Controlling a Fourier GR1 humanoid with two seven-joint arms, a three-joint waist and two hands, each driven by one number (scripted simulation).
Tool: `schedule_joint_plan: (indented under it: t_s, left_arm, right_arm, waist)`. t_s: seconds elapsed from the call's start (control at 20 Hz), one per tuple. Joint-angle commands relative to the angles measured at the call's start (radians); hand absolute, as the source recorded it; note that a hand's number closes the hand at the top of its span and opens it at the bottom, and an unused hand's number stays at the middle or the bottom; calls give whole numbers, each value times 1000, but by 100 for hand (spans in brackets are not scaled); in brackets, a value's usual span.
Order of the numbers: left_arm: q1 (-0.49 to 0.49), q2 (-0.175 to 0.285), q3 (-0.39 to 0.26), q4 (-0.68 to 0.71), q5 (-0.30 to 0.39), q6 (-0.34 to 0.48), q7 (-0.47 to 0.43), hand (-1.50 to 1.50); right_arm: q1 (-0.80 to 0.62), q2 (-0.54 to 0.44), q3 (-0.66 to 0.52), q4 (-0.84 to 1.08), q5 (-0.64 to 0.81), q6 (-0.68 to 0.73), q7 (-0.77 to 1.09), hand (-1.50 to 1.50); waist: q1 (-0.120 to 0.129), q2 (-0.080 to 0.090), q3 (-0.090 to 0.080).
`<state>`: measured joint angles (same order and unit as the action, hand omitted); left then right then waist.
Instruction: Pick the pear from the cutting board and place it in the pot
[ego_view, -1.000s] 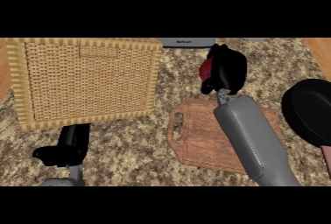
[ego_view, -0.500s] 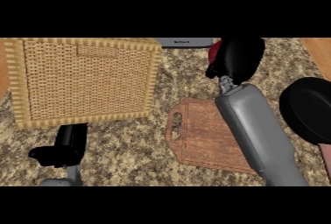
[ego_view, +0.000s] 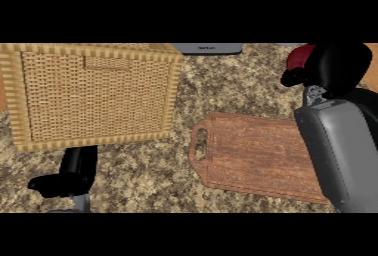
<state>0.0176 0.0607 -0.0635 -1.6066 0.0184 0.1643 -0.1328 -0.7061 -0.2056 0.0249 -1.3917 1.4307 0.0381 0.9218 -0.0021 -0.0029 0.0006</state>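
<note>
A red pear (ego_view: 298, 56) shows at the upper right, mostly hidden by my right hand (ego_view: 336, 65), whose fingers are curled round it. The hand hangs beyond the far right corner of the brown wooden cutting board (ego_view: 251, 155), which lies bare in the middle right. Only a dark sliver of the black pot (ego_view: 367, 102) peeks out at the right edge, behind my grey right forearm (ego_view: 343, 150). My left hand (ego_view: 70, 175) rests low at the lower left with relaxed fingers, holding nothing.
A large wicker basket (ego_view: 92, 92) fills the upper left, close to my left hand. A grey appliance edge (ego_view: 210, 48) sits at the back centre. The counter top is mottled brown stone.
My right hand has carried the red pear away from the board's far edge, moving farther back and to the right toward the pot. The left hand has stayed put.
</note>
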Motion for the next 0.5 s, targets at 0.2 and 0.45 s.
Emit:
schedule_joint_plan:
  t_s: [0.2, 0.45]
  left_arm:
    - [-29, 8, 27, 32, 12, -13, 29, 0]
    - [-32, 5, 24, 31, 5, -24, -6, 0]
  right_arm:
    - [137, -170, -173, -23, -106, -57, -146, 150]
    - [177, -256, -275, 35, -209, -57, -270, 150]
  waist:
    - [-3, 3, 0]
    - [2, 4, -1]
